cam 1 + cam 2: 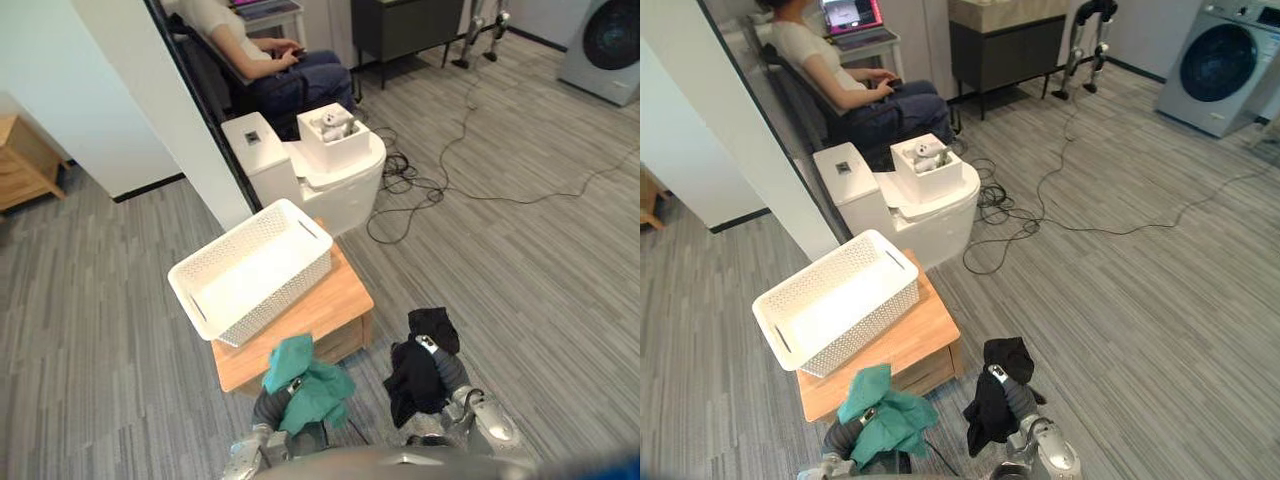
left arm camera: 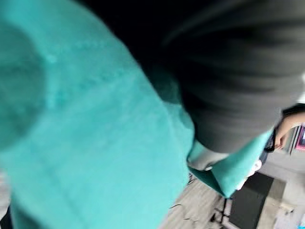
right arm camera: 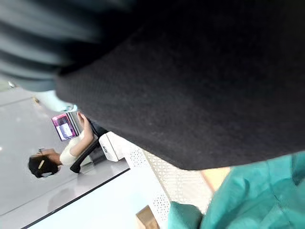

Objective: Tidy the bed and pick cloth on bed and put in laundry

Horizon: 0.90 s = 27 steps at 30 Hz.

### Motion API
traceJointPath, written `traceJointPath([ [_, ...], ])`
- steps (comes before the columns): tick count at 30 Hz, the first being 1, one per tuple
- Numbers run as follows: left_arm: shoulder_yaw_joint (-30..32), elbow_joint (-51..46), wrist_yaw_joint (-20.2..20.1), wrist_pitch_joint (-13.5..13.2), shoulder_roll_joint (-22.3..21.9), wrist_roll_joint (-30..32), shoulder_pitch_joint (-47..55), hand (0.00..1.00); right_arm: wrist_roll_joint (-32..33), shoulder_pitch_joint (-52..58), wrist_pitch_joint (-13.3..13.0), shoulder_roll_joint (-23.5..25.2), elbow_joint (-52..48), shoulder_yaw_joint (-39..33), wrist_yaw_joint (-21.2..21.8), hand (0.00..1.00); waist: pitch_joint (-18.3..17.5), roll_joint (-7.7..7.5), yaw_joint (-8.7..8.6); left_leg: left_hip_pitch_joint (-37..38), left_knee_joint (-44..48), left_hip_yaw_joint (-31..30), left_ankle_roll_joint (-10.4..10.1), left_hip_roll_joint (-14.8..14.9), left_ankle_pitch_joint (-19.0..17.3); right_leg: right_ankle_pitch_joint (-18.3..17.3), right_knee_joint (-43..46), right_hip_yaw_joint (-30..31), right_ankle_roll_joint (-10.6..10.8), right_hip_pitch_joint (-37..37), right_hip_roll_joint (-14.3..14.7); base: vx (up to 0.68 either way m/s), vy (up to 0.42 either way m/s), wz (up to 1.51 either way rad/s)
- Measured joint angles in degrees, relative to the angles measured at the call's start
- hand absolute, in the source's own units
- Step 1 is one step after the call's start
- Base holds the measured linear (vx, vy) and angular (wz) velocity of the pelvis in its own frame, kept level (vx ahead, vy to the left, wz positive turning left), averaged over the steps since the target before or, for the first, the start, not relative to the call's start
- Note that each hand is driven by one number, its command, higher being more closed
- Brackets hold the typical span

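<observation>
A white perforated laundry basket (image 1: 250,272) stands empty on a low wooden table (image 1: 335,300) in front of me. A teal cloth (image 1: 305,385) is draped over my left hand (image 1: 293,384), just off the table's near edge. To its right a black cloth (image 1: 415,375) hangs over my right hand (image 1: 429,343), above the floor beside the table. Each cloth also shows up close in its own wrist view, the teal cloth (image 2: 86,133) and the black cloth (image 3: 190,95). Both hands are mostly hidden under the cloths.
Behind the table stands a white unit (image 1: 320,175) with an open box (image 1: 333,135) on top. A person (image 1: 260,50) sits beyond it. A white wall partition (image 1: 170,110) rises at the left. Cables (image 1: 440,175) lie on the floor, with a washing machine (image 1: 1220,60) at the far right.
</observation>
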Motion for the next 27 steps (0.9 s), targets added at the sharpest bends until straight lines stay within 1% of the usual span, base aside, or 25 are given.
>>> traceJointPath([
  [1,-0.02,-0.06,0.0,0.28,-0.44,-0.05,-0.59,1.0,-0.07,0.22,0.38,0.16,0.34,-0.97,0.03,1.0,-0.45,0.65,-0.71,1.47,-7.09,4.48,4.13,-1.42,4.14,-0.56,0.23,-2.26,1.52,1.06,-0.22,0.32,0.112,1.02],
  [2,0.04,-0.06,0.02,0.45,-0.31,-0.06,-1.02,1.0,-0.09,0.28,0.67,0.27,0.34,-1.29,0.02,1.0,-0.61,0.03,-1.0,2.8,-9.43,4.36,4.63,-2.75,4.71,-0.76,0.27,-3.17,2.18,1.69,-0.98,0.28,0.111,0.9],
  [3,0.13,-0.23,0.02,0.47,-0.15,-0.11,-1.14,1.0,-0.17,0.76,0.7,0.81,0.15,-1.41,0.07,1.0,-1.03,-1.73,-0.74,3.35,-11.7,4.28,5.11,-4.47,5.33,-1.01,0.03,-4.18,2.85,1.82,-1.97,0.21,0.079,0.46],
  [4,0.24,-0.23,0.02,0.59,0.05,-0.12,-1.14,1.0,-0.36,0.58,0.7,1.12,0.1,-1.22,0.11,1.0,-1.13,-2.35,-0.3,3.27,-11.95,4.25,5.15,-4.96,5.36,-1.18,-0.29,-4.52,3.13,1.94,-2.3,0.24,0.075,0.38],
  [5,0.68,-0.5,0.0,0.97,0.67,-0.11,-1.26,1.0,-1.08,-0.03,0.68,2.01,0.03,-1.21,0.11,1.0,-1.15,-3.35,0.04,3.21,-12.31,4.09,5.24,-6.03,5.41,-1.41,-0.88,-5.43,3.53,2.56,-3.01,0.22,0.045,0.29],
  [6,0.65,-0.49,0.0,1.19,0.93,-0.16,-1.3,1.0,-1.08,-0.43,0.68,2.48,0.04,-1.16,0.06,1.0,-1.26,-3.65,0.27,3.32,-12.55,4.08,5.27,-6.6,5.4,-1.42,-1.14,-5.44,3.55,2.93,-3.37,0.24,0.042,0.33],
  [7,0.63,-0.48,-0.06,1.28,1.05,-0.5,-1.25,1.0,-1.14,-0.89,0.49,2.68,0.04,-0.63,-0.23,1.0,-1.25,-3.74,0.86,3.73,-12.61,4.15,5.29,-7.24,5.38,-1.43,-0.95,-5.44,3.64,3.47,-3.97,0.21,0.031,0.23],
  [9,0.6,-0.5,-0.16,1.36,0.96,-0.42,-1.05,1.0,-1.13,-1.58,0.41,2.94,-0.06,0.88,-1.18,1.0,-1.09,-4.26,1.17,5.22,-13.71,4.21,5.42,-8.52,4.67,-2.68,3.57,-5.85,6.37,3.43,-5.88,0.14,0.044,0.3],
  [10,-0.16,-0.13,-0.44,1.59,0.56,0.12,-1.0,1.0,-1.13,-1.06,0.36,2.69,-0.92,0.88,-2.91,1.0,-1.22,-3.49,0.83,6.87,-14.98,3.96,5.8,-8.84,2.28,-4.66,12.35,-5.91,6.6,1.36,-7.27,0.09,0.072,0.46],
  [11,-0.51,0.18,-0.67,1.68,0.62,0.27,-1.07,1.0,-1.11,-0.76,0.35,2.93,-1.05,0.79,-3.89,1.0,-1.18,-3.76,0.81,7.71,-15.92,3.15,6.06,-9.1,2.05,-5.15,18.77,-5.04,5.76,-0.8,-8.85,0.11,0.065,0.68],
  [12,-1.0,0.02,-1.22,1.72,0.82,0.99,-0.67,1.0,-1.05,0.08,0.13,2.82,-2.48,0.58,-6.08,1.0,-1.03,-4.11,0.4,10.04,-17.39,0.95,6.43,-9.95,1.79,-3.31,31.56,-2.75,4.57,-5.44,-11.83,0.17,0.036,0.78],
  [13,-1.4,-0.1,-1.35,1.7,1.91,2.07,-0.63,1.0,-1.05,0.68,-0.1,3.0,-3.73,0.59,-7.69,1.0,-0.86,-4.18,-0.64,11.48,-17.6,-1.59,6.79,-10.01,1.49,-3.63,39.87,0.86,3.46,-9.2,-12.67,0.18,0.003,0.87],
  [14,-1.57,0.01,-1.38,1.74,2.25,2.42,-0.59,1.0,-1.07,1.05,-0.17,3.36,-4.49,0.6,-8.3,1.0,-0.86,-4.38,-1.08,11.68,-17.52,-2.78,6.7,-9.73,1.3,-6.16,40.23,1.83,3.12,-10.25,-12.13,0.21,-0.015,1.03],
  [15,-1.53,0.06,-1.56,1.97,3.54,2.78,-0.72,1.0,-1.06,1.95,-0.57,4.09,-6.78,0.52,-9.86,1.0,-0.87,-4.77,-1.88,11.71,-17.46,-5.42,6.37,-8.96,1.09,-9.36,38.37,4.35,1.86,-12.92,-10.12,0.2,-0.059,1.17],
  [16,-1.42,0.26,-1.82,2.5,4.78,2.83,-1.37,1.0,-1.04,2.93,-1.55,4.45,-9.14,0.14,-11.07,1.0,-0.88,-5.08,-2.96,11.73,-17.16,-8.35,5.84,-7.78,1.37,-9.95,34.59,6.49,1.18,-14.81,-7.4,0.26,-0.098,1.26],
  [17,-1.39,0.49,-2.19,2.79,5.18,2.84,-1.67,1.0,-1.05,3.4,-1.97,4.44,-10.12,-0.18,-11.79,1.0,-0.92,-5.14,-3.68,11.74,-16.9,-9.57,4.98,-7.05,1.92,-9.85,31.91,7.59,1.35,-15.4,-5.94,0.28,-0.128,1.61],
  [18,-1.55,0.48,-3.35,3.43,6.11,3.02,-1.88,1.0,-1.05,5.81,-3.09,4.8,-14.7,-2.26,-14.39,1.0,-1.37,-6.11,-4.34,11.89,-16.75,-12.99,3.8,-7.01,1.88,-6.25,20.7,10.94,3.15,-15.64,-3.61,0.29,-0.163,1.23],
  [19,-1.56,0.32,-3.7,3.61,6.41,3.17,-1.81,1.0,-1.07,6.57,-3.5,5.03,-16.38,-3.12,-15.0,1.0,-1.76,-7.24,-4.15,12.35,-16.98,-13.56,3.21,-7.93,1.69,-1.62,17.04,11.93,2.54,-15.79,-4.19,0.2,-0.113,0.96],
  [20,-1.43,0.29,-3.88,3.72,6.78,3.53,-1.61,1.0,-1.07,7.22,-3.81,5.08,-18.02,-3.97,-15.42,1.0,-1.71,-8.43,-3.8,13.15,-17.5,-13.68,2.85,-8.91,1.51,-0.74,15.86,12.37,2.19,-16.14,-5.05,0.27,-0.191,0.13],
  [21,-1.28,0.7,-3.68,4.2,5.72,4.01,-1.17,1.0,-1.09,7.28,-4.07,4.27,-19.69,-5.95,-15.78,1.0,-2.43,-7.22,-3.56,14.15,-17.88,-13.5,2.12,-7.72,1.24,-1.53,14.98,12.18,2.14,-14.51,-4.32,0.24,-0.161,-0.01],
  [22,-1.77,0.34,-4.22,4.18,4.56,4.1,0.02,1.0,-1.08,7.29,-4.53,3.61,-23.03,-7.65,-15.85,1.0,-3.11,-4.92,-3.81,13.75,-18.45,-13.03,1.4,-6.44,0.88,-1.13,11.91,11.88,1.96,-13.3,-2.7,0.33,-0.19,-0.11],
  [23,-1.64,0.34,-4.42,4.15,3.44,4.07,0.96,1.0,-1.08,7.09,-4.91,3.08,-26.69,-9.32,-15.61,1.0,-3.17,-3.27,-3.8,13.71,-18.63,-12.8,0.84,-5.51,0.79,-0.39,9.1,11.59,1.6,-12.44,-1.43,0.2,-0.078,-0.07],
  [24,-1.64,0.34,-4.68,4.15,3.21,4.06,1.19,1.0,-1.08,6.99,-5.12,2.67,-28.13,-9.84,-15.2,1.0,-3.18,-2.6,-3.91,13.69,-18.63,-12.68,0.58,-5.06,0.94,0.19,7.94,11.52,1.39,-11.96,-0.91,0.19,-0.068,-0.1],
  [25,-1.58,0.34,-4.94,4.15,3.27,4.05,1.59,1.0,-1.1,7.06,-5.18,2.05,-30.8,-11.13,-13.87,1.0,-3.31,-2.32,-4.02,13.82,-18.7,-12.47,-0.45,-4.74,1.59,0.71,6.2,11.24,1.24,-10.86,-0.47,0.11,-0.054,-0.02],
  [27,-1.51,0.33,-5.11,4.15,3.43,4.03,1.45,1.0,-1.06,6.92,-5.18,1.23,-34.1,-12.35,-11.94,1.0,-3.43,-2.51,-4.1,14.12,-18.89,-11.85,-1.13,-4.59,2.35,1.29,4.51,10.66,1.13,-9.35,-0.23,0.08,-0.048,0.07],
])
